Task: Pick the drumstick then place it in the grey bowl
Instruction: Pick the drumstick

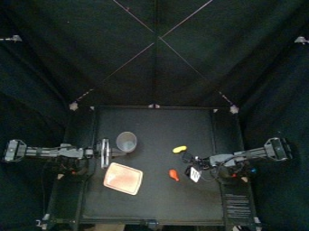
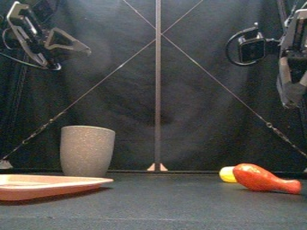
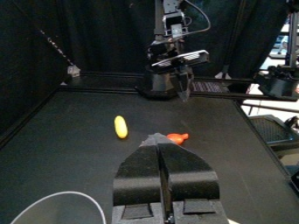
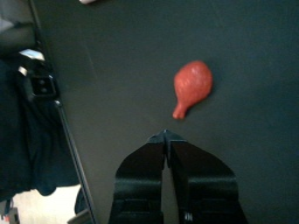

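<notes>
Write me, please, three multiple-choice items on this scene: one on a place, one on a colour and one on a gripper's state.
1. Where is the drumstick relative to the grey cup and the pink tray?
A. Inside the cup
B. On the tray
C. On the bare table, apart from both

2. What colour is the small toy near the drumstick?
A. Yellow
B. Green
C. Blue

3. How is the right gripper?
A. Wide open
B. Shut on the drumstick
C. Shut, empty, clear of the drumstick

Answers:
1 C: the front view shows it lying on the table on the right arm's side, with cup and tray over on the left.
2 A: it is yellow in both the top and front views.
3 C: the right wrist view shows the jaws meeting, with the drumstick lying ahead of them.
</notes>
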`<state>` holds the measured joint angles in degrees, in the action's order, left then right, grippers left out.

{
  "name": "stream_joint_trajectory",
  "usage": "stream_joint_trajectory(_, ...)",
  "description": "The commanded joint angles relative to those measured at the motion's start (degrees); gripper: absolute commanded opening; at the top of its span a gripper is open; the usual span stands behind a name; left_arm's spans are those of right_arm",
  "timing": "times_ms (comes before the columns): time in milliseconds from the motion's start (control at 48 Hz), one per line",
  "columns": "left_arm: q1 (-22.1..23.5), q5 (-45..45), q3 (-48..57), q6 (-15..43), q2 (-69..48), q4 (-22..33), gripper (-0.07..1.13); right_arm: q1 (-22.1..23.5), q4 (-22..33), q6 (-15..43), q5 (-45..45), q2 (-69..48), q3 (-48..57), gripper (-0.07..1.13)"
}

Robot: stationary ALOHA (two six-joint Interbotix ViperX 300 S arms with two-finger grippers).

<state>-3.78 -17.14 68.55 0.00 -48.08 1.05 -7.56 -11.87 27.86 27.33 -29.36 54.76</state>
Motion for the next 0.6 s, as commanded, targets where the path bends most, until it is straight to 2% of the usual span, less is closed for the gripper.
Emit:
stream_joint_trajectory(21, -0.4, -0.5, -0.5, -0.1, 0.3, 0.1, -0.01, -1.1, 4.0, 4.8, 4.7, 4.3, -3.0, 0.09)
stream_joint_trajectory(188, -1.2, -0.4, -0.2, -0.1, 0.3, 0.1, -0.01, -2.9, 13.8, 16.0, 7.8, 12.0, -5.9, 0.09)
stream_joint_trajectory(417, -1.7, -0.5, 0.3, -0.1, 0.3, 0.1, -0.01, -8.6, 30.3, 33.7, 7.4, 17.8, -10.5, 0.11)
stream_joint_trajectory(500, -1.8, -0.5, 0.4, -0.1, 0.3, 0.1, -0.01, -10.2, 33.8, 38.8, 6.0, 18.5, -10.5, 0.21)
stream_joint_trajectory(562, -1.8, -0.5, 0.6, 0.0, 0.3, 0.1, -0.01, -11.2, 34.9, 42.0, 4.8, 18.5, -10.4, 0.35)
stream_joint_trajectory(604, -1.8, -0.5, 0.6, 0.0, 0.3, 0.1, -0.01, -11.5, 35.1, 44.3, 4.1, 18.5, -10.0, 0.49)
